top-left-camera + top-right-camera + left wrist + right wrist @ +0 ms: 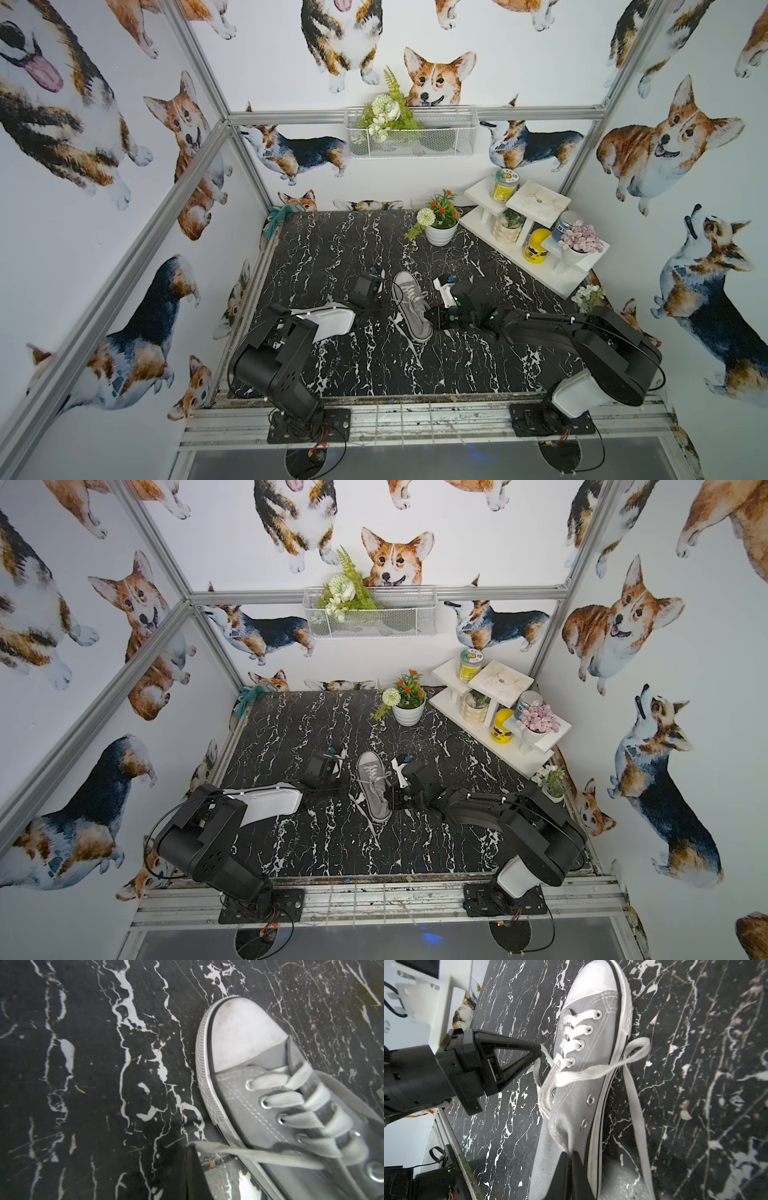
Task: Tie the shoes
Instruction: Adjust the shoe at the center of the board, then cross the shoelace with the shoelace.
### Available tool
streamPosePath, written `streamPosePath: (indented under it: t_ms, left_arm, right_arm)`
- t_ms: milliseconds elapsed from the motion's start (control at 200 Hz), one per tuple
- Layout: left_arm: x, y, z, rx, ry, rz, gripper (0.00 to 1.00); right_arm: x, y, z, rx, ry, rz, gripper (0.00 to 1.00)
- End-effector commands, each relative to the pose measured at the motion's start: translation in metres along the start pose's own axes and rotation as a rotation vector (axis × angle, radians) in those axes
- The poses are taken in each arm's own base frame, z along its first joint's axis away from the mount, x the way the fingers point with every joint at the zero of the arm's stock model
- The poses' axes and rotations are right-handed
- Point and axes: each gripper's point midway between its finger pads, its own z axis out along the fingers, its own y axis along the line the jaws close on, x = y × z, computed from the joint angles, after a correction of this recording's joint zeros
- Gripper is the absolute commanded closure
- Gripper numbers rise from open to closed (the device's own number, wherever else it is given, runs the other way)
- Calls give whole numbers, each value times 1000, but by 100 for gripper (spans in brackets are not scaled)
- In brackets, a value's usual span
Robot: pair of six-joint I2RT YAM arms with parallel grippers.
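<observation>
Black marble tabletop. In both top views the sneaker lies mid-table, toe at 11 o'clock. The left pincer is at its 9, the right pincer at its 4. Left wrist: lace stretched sideways off the sneaker. Right wrist alone shows the grips: left pincer clamped on that lace, right pincer closed at the heel end, can't tell if it holds lace.

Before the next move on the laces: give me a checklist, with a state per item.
1. Left gripper shut on lace: ok.
2. Right gripper pinching shoe at the collar: ok.
3. Shoe upright on table, toe away from the arm bases: ok.
4. Loose strand free beside the sole, uncovered: ok.
5. Knot formed: not ok; only a slack loop, nothing tied.
6. Tension in held lace: cannot tell.
</observation>
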Motion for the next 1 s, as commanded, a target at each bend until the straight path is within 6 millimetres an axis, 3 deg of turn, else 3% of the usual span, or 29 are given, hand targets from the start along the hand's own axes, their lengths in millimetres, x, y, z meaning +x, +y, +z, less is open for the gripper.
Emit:
streamPosePath:
  t_ms: [0,200,410,546,746,996]
  left_arm:
    - [-6,8,-4,-33,-13,4,100]
    - [-7,4,-13,-6,-17,-10,100]
    - [-16,0,-43,12,-71,-73,100]
    - [-26,-5,-68,42,-120,-103,100]
    - [-35,-8,-85,48,-142,-109,100]
    - [-28,-4,-84,37,-134,-123,100]
  right_arm:
    - [-6,12,-7,-43,-14,-62,84]
    - [-7,3,-24,-11,-6,-110,67]
    - [-10,-52,-35,204,9,-148,55]
    - [-4,-69,-30,282,51,-180,51]
    - [4,-73,-16,287,98,-203,49]
    - [17,-69,1,294,156,-248,53]
